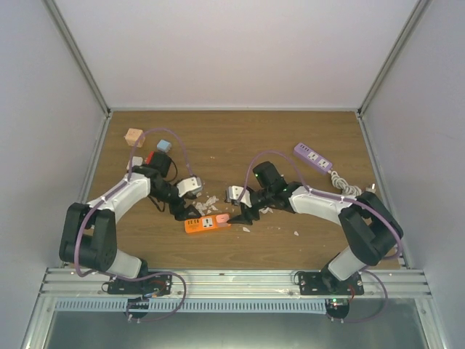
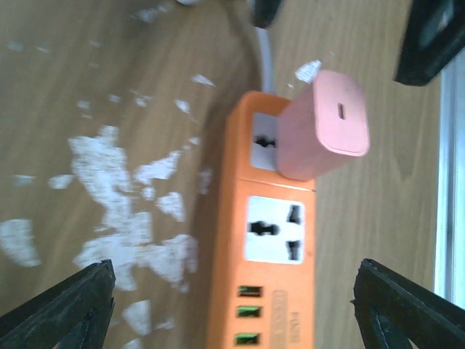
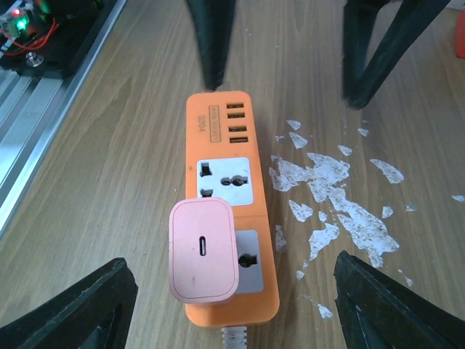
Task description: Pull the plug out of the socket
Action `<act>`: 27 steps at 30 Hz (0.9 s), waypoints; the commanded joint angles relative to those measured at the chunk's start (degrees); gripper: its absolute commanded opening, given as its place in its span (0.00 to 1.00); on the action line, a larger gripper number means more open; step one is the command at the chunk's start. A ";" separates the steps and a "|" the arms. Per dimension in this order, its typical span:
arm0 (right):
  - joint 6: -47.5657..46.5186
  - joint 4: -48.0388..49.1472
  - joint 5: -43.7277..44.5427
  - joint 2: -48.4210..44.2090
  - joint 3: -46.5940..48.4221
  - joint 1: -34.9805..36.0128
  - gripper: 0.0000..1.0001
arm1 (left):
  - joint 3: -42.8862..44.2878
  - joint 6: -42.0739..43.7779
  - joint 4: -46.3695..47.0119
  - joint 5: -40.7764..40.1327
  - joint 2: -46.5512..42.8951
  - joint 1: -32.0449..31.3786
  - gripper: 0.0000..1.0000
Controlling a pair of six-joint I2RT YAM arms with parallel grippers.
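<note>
We are at the reach-in step: the plug (image 3: pixel 203 251) is not yet gripped and sits fully seated in the socket (image 3: pixel 218 131), in the outlet at its cable end, standing upright off the face. The second outlet and the row of ports toward the other end are free.

The right gripper (image 3: pixel 236 305) hovers over the socket's cable end with its jaws wide apart, one on each side of the plug and touching neither it nor the strip. The left gripper (image 2: pixel 240 313) hangs over the port end, jaws likewise spread and holding nothing, the socket lying between them. The two arms face each other along the socket's length.

As we judge it, the next move calls for the right jaws to come down and close on the plug's flat sides, while the left pins the socket to the table. The pull should run straight off the face; a tilted tug may drag the light strip along.

The table (image 1: pixel 290 131) is brown wood grain, scuffed with white flecks (image 3: pixel 334 189) just beside the socket. Well beyond the socket lie a purple strip (image 1: pixel 314 156), a tan cube (image 1: pixel 134 136) and a blue cube (image 1: pixel 163 145). Plain white walls (image 1: pixel 232 51) box in the table, and a metal rail (image 1: pixel 232 280) carries the arm bases on the socket's near side.
</note>
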 commanded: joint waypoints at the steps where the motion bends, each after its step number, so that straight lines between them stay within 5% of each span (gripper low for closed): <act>1: -1.01 0.51 0.49 1.89 -0.49 1.24 0.74 | -4.43 -5.76 7.08 1.03 -0.13 -4.12 0.88; 27: -0.24 0.92 3.38 5.98 1.78 4.95 0.34 | -9.17 -8.21 16.12 -4.01 7.95 -8.87 0.68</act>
